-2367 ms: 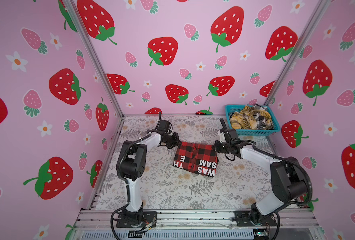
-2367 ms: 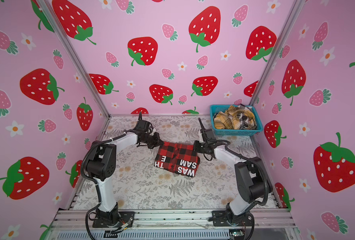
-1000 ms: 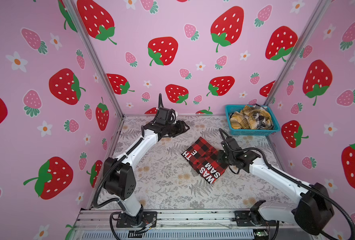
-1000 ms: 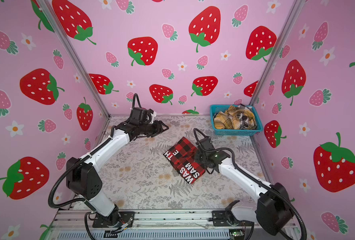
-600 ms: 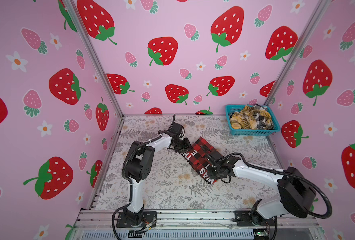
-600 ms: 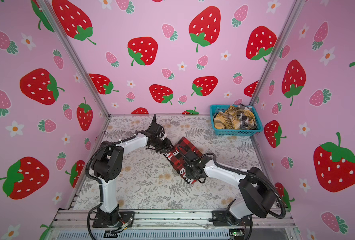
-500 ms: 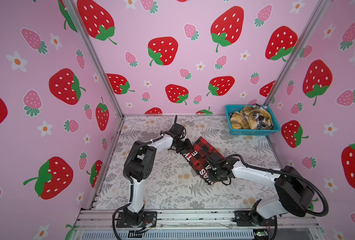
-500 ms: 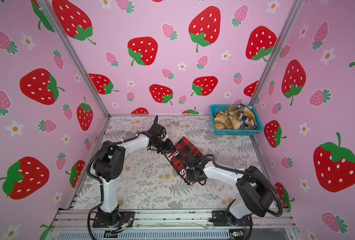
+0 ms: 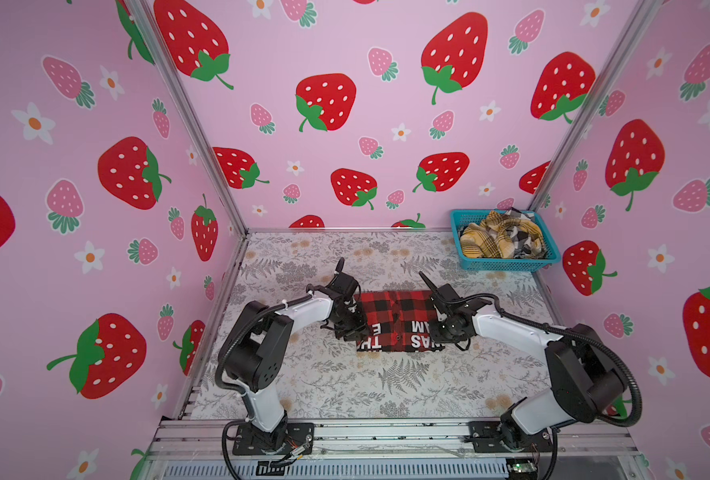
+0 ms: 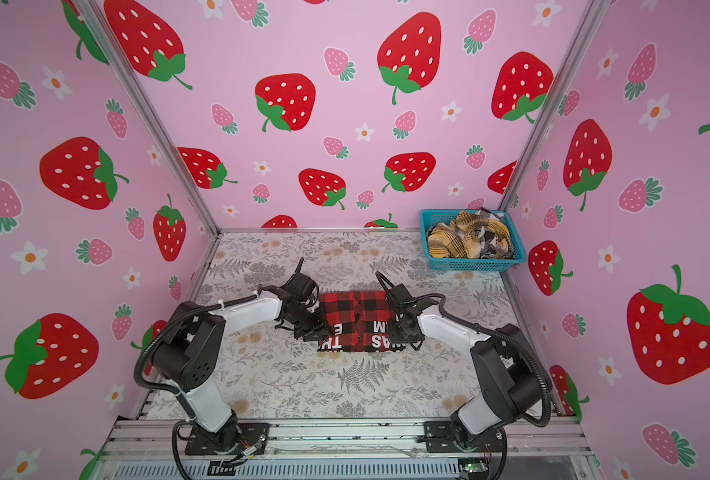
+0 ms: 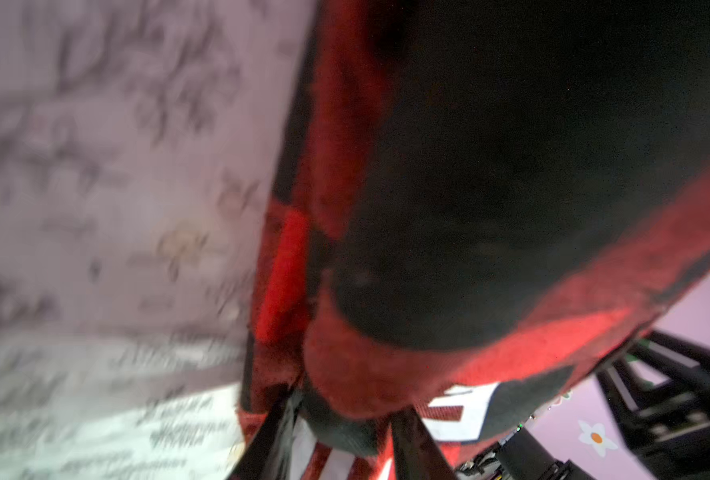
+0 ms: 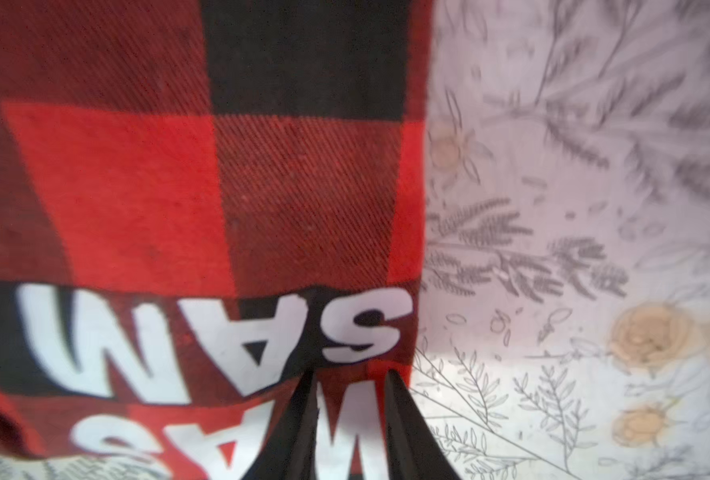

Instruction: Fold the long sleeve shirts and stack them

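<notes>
A folded red-and-black check shirt with white lettering lies flat mid-table, lettering toward the front. My left gripper sits at its left edge. In the left wrist view the left gripper is partly open at a bulging fold of the shirt. My right gripper is at the shirt's right edge. In the right wrist view the right gripper is partly open over the flat shirt, nothing pinched. A mustard plaid shirt and a black-white plaid shirt lie crumpled in the basket.
The teal mesh basket stands at the back right corner against the pink walls. A floral cloth covers the table. The metal rail with both arm bases runs along the front edge.
The red-and-black shirt lay diagonally half a second ago; now it lies square to the table. Both grippers have shifted with it to its left and right edges.
</notes>
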